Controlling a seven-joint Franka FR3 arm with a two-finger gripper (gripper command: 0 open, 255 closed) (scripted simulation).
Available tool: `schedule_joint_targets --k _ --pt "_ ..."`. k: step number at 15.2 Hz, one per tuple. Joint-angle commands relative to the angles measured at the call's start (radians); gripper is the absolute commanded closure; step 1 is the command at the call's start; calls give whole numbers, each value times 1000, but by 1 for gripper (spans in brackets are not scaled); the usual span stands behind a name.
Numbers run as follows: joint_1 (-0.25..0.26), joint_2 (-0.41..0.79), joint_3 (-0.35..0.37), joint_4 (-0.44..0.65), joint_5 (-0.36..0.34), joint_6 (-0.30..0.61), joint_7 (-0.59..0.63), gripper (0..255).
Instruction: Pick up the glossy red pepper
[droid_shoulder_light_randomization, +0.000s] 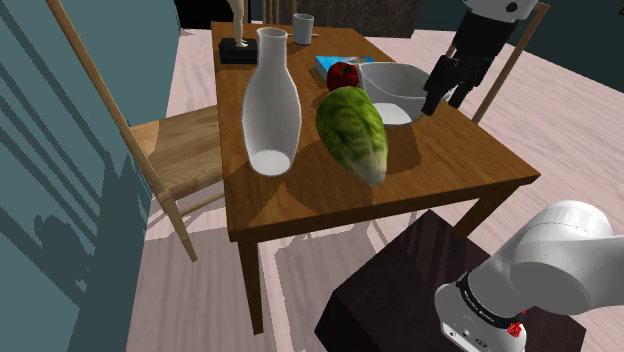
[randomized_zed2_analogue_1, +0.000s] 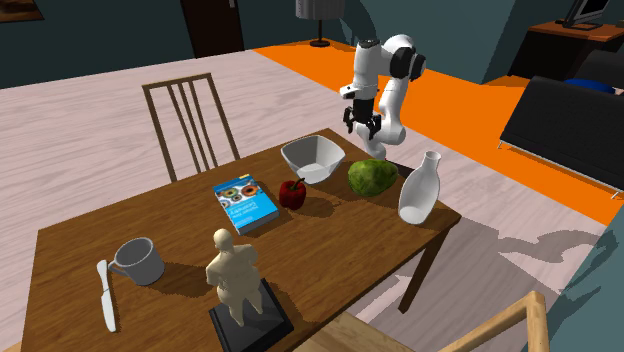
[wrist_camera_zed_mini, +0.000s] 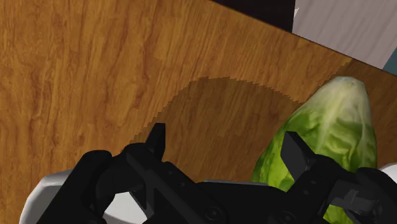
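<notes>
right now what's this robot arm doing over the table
The robot's black two-finger gripper hangs open above the brown wooden table, near the green lettuce head and white bowl. The glossy red pepper sits untouched beside the blue book, on the bowl's other side. Nothing is held.

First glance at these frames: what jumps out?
The big green lettuce and tall white vase dominate the near edge of the table in the shoulder view. The small red pepper sits behind the lettuce beside a white bowl; the open jaws hover above bowl and lettuce.
</notes>
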Motion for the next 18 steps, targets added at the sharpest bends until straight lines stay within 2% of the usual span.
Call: schedule_joint_targets --k 1,10,18 --pt "0 0 0 0 0 0 0 0" --pt "-27 319 -22 199 -9 154 16 0" --pt "-47 608 -47 461 -5 211 29 0"
